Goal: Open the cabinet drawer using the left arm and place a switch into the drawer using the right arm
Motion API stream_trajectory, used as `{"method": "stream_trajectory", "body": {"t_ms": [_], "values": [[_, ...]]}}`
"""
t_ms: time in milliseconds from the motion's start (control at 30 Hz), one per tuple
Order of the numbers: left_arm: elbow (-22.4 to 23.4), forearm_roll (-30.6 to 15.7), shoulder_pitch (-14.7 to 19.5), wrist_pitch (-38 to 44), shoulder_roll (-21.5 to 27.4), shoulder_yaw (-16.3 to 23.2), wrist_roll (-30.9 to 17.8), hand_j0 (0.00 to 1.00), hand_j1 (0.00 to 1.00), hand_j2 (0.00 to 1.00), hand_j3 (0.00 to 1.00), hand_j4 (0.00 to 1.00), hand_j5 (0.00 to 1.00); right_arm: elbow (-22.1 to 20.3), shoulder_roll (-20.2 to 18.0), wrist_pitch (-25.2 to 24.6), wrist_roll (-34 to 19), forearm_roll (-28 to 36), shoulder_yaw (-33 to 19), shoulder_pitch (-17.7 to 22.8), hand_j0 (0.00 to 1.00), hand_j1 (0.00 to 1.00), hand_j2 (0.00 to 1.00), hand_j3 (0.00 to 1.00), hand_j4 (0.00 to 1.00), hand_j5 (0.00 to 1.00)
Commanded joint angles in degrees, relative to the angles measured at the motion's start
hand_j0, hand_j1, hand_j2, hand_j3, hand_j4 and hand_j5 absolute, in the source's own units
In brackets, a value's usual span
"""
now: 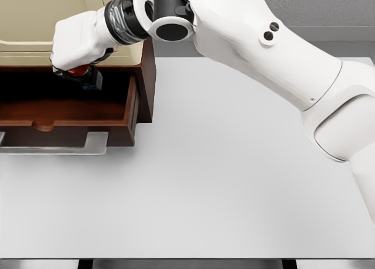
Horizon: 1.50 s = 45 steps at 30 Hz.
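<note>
Nearest to us lies one white surface, its front edge running along the bottom of the view. We see one arm, the right, coming in from the right edge and reaching up and across to the far left.

At the surface's left end stands one dark brown cabinet with a beige top. Its one drawer is pulled out toward us, the wooden inside open to view, with a pale flat handle along the front edge.

Above the drawer's back part hangs our right hand, seen from its white back, the fingers curled down around one switch. The switch is small and mostly hidden by the hand: we make out a red part just under the palm and a dark block below it with a hint of blue. It sits over the drawer's opening, near the cabinet's front; whether it touches the drawer floor we cannot tell.
</note>
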<state>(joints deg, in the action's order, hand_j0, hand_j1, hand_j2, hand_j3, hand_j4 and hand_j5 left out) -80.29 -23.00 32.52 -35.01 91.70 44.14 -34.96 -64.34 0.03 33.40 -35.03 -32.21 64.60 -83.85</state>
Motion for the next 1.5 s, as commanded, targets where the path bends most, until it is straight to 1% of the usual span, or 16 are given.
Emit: {"method": "stream_trajectory", "body": {"t_ms": [0, 100, 133, 167, 200, 400, 633, 733, 867, 967, 1033, 1100, 1200, 1333, 1400, 1467], "values": [[-0.13, -1.87, 0.00, 0.01, 2.96, -0.02, -0.04, 1.00, 1.00, 1.00, 1.00, 1.00, 1.00, 0.09, -0.03, -0.09, 0.03, -0.04, -0.09, 0.00, 0.47, 0.47, 0.47, 0.47, 0.47, 0.47], [0.31, -2.05, 0.00, 0.01, 4.19, -0.02, -0.04, 1.00, 1.00, 1.00, 1.00, 1.00, 1.00, 0.00, -0.03, -0.09, 0.03, -0.04, 0.08, 0.00, 0.53, 0.53, 0.53, 0.53, 0.53, 0.53], [0.48, -2.05, 0.08, 0.01, 4.54, -0.11, -0.04, 1.00, 1.00, 1.00, 1.00, 1.00, 1.00, 0.00, -0.03, -0.17, 0.03, -0.13, 0.08, 0.00, 0.64, 0.64, 0.64, 0.64, 0.64, 0.64], [0.84, -2.31, 0.17, 0.01, 5.42, -0.11, -0.04, 1.00, 1.00, 1.00, 1.00, 1.00, 1.00, 0.00, -0.03, -0.17, 0.03, -0.13, 0.08, 0.00, 0.89, 0.89, 0.89, 0.89, 0.89, 0.89], [1.01, -3.10, 0.17, 0.01, 5.68, -0.11, -0.04, 1.00, 1.00, 1.00, 1.00, 1.00, 1.00, 0.00, -0.03, -0.52, 0.03, -0.13, 0.08, 0.00, 1.00, 1.00, 1.00, 1.00, 1.00, 1.00], [1.45, -7.93, 0.96, 0.01, 8.30, -0.20, -0.04, 1.00, 1.00, 1.00, 1.00, 1.00, 1.00, -0.09, -0.03, -0.96, 0.03, -0.04, 0.08, 0.00, 1.00, 1.00, 1.00, 1.00, 1.00, 1.00], [1.54, -7.94, 1.75, 0.01, 8.30, -0.55, -0.04, 1.00, 1.00, 1.00, 1.00, 1.00, 1.00, -0.09, -0.03, -0.96, 0.03, -0.13, 0.43, -0.09, 1.00, 1.00, 1.00, 1.00, 1.00, 1.00], [1.54, -7.94, 1.75, 0.01, 8.30, -0.29, -0.04, 1.00, 1.00, 1.00, 1.00, 1.00, 1.00, 0.62, -0.03, -3.42, 0.03, -4.88, 1.14, -0.18, 1.00, 1.00, 1.00, 1.00, 1.00, 1.00], [1.54, -7.85, 1.67, 0.01, 8.30, -0.11, -0.04, 1.00, 1.00, 1.00, 1.00, 1.00, 1.00, 0.00, -0.03, -3.42, 0.03, -4.97, 1.14, -0.79, 1.00, 1.00, 1.00, 1.00, 1.00, 1.00], [2.51, -7.85, 1.67, 0.01, 8.30, -0.11, -0.04, 1.00, 1.00, 1.00, 1.00, 1.00, 1.00, -2.81, -0.03, -3.25, 0.03, -4.79, 1.14, -0.79, 1.00, 1.00, 1.00, 1.00, 1.00, 1.00], [2.59, -7.67, 1.67, 0.01, 8.30, -0.02, -0.04, 1.00, 1.00, 1.00, 1.00, 1.00, 1.00, -7.81, -0.03, -0.80, 0.03, -4.53, 0.09, -0.70, 1.00, 1.00, 1.00, 1.00, 1.00, 1.00], [2.42, -7.85, 1.75, 0.01, 8.30, -0.02, -0.04, 1.00, 1.00, 1.00, 1.00, 1.00, 1.00, -10.89, -0.03, 1.60, 0.03, -4.18, -4.04, 0.79, 1.00, 1.00, 1.00, 1.00, 1.00, 1.00], [1.80, -7.85, 1.67, 0.01, 8.30, 0.07, -0.04, 1.00, 1.00, 1.00, 1.00, 1.00, 1.00, -18.72, -11.09, 1.60, 0.03, -2.95, -14.94, 6.94, 1.00, 1.00, 1.00, 1.00, 1.00, 1.00], [-5.84, -7.41, 2.90, 0.01, 8.30, -0.55, -0.04, 1.00, 1.00, 1.00, 1.00, 1.00, 1.00, -18.72, -31.48, 1.60, 0.03, 5.75, -35.51, 18.36, 1.00, 1.00, 1.00, 1.00, 1.00, 1.00], [-10.05, -7.41, 2.90, 0.01, 8.30, -1.78, -0.04, 1.00, 1.00, 1.00, 1.00, 1.00, 1.00, -17.05, -37.90, 1.60, 0.03, 9.27, -35.60, 25.12, 1.00, 1.00, 1.00, 1.00, 1.00, 1.00], [-14.54, -7.23, 2.98, 0.01, 8.30, -3.01, -0.04, 1.00, 1.00, 1.00, 1.00, 1.00, 1.00, -14.77, -40.89, 1.60, 0.03, 9.27, -35.95, 32.78, 1.00, 1.00, 1.00, 1.00, 1.00, 1.00]]}}
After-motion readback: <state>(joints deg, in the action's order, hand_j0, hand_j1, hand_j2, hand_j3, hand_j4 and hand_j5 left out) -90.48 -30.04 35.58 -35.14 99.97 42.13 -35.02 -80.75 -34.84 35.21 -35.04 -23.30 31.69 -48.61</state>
